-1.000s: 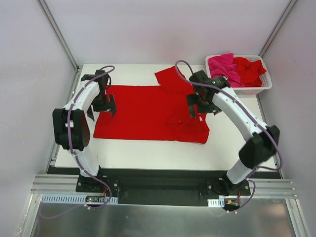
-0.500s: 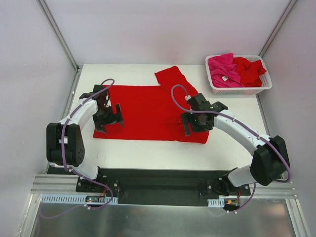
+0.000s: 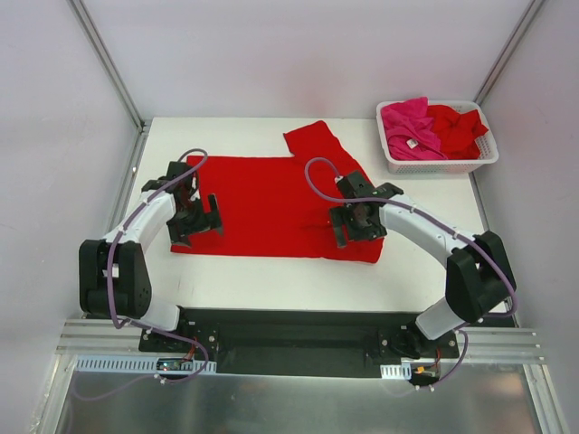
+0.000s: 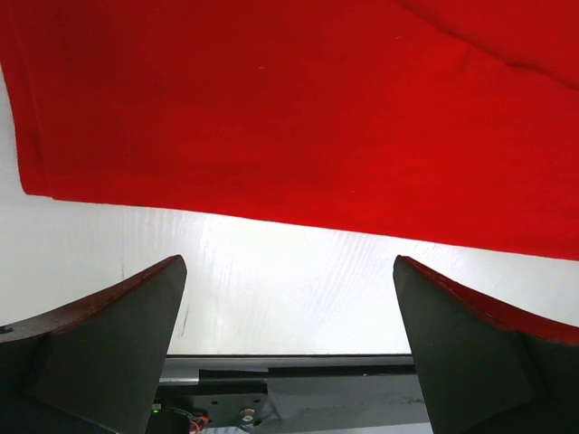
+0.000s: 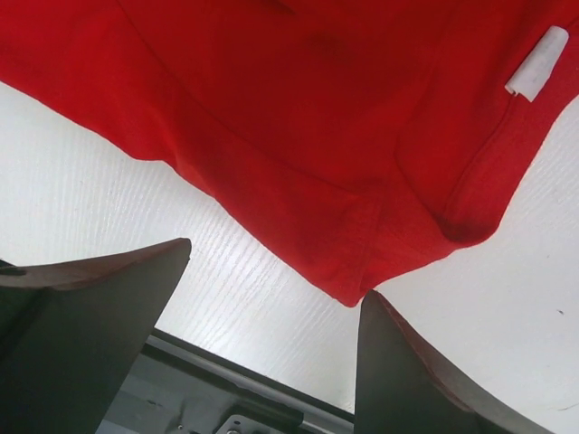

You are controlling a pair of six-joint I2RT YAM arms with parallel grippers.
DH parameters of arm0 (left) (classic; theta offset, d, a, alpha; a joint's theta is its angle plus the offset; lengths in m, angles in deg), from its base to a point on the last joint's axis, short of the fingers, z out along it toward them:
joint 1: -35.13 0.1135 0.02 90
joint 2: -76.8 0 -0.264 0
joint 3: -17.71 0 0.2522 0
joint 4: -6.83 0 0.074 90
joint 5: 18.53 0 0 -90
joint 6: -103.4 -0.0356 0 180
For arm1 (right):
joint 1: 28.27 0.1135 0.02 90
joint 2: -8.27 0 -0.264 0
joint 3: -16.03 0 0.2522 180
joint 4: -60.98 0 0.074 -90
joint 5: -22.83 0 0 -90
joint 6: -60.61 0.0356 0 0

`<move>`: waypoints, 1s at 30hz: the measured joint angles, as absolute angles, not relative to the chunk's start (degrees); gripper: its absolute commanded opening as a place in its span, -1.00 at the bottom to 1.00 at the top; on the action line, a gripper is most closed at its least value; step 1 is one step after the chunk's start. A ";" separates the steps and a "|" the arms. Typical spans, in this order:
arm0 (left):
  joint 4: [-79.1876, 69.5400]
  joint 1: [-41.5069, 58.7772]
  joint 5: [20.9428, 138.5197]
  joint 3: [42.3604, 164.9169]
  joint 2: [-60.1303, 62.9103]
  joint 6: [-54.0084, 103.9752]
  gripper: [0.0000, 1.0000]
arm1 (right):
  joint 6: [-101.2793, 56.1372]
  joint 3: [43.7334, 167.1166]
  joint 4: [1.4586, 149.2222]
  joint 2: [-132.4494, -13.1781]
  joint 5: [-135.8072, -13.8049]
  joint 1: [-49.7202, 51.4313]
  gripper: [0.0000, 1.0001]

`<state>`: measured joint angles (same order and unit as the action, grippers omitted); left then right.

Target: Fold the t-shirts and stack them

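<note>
Right, on my table (image 3: 271, 276) the red t-shirt (image 3: 271, 203) lies spread flat at centre. The spare t-shirts (image 3: 432, 128) sit heaped in the basket (image 3: 441, 166) at two o'clock. It's light, limp cloth that will sag, so I'd pinch the near hem at both corners. My left gripper (image 3: 194, 221) at the shirt's eight o'clock and right gripper (image 3: 355, 231) at four hover with fingers spread, holding nothing.

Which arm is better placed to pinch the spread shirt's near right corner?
Right. The right gripper hangs open right at that corner of the red shirt; the left gripper, also open, sits over the shirt's opposite end.
</note>
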<state>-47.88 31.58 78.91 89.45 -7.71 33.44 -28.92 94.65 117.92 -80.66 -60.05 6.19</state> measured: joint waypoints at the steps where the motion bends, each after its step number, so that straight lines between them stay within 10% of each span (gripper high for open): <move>1: -47.92 31.58 78.39 88.96 -7.30 33.46 0.99 | -28.54 94.59 117.99 -80.66 -60.09 5.90 0.66; 30: -46.54 31.60 73.89 87.78 -6.27 33.22 0.99 | -26.82 92.86 115.65 -83.35 -68.47 -0.96 0.55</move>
